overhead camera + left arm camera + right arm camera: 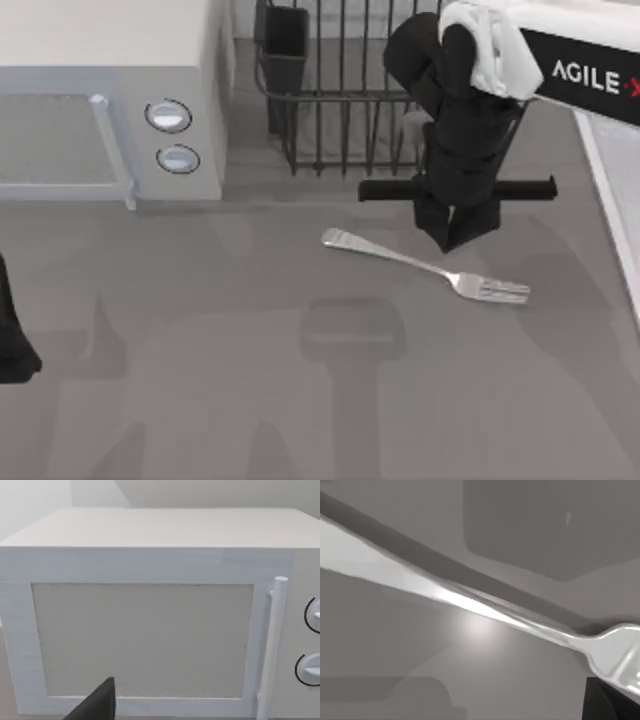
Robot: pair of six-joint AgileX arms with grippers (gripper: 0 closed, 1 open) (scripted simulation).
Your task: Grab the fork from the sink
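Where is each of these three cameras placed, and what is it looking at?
Top view: above the table, looking down on the fork, white box appliance, dish rack and sink rim; right end effector hangs just above the fork, left end effector parked at the left edge.
Left wrist view: on the left arm, facing the appliance door; a dark fingertip shows.
Right wrist view: just above the fork.
Shared: fork, appliance.

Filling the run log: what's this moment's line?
right claw: low over slim silver metal fork | fork: flat on grey surface | left claw: parked, left edge

Right gripper [459, 240] pointing down at centre-right, left arm parked at left edge
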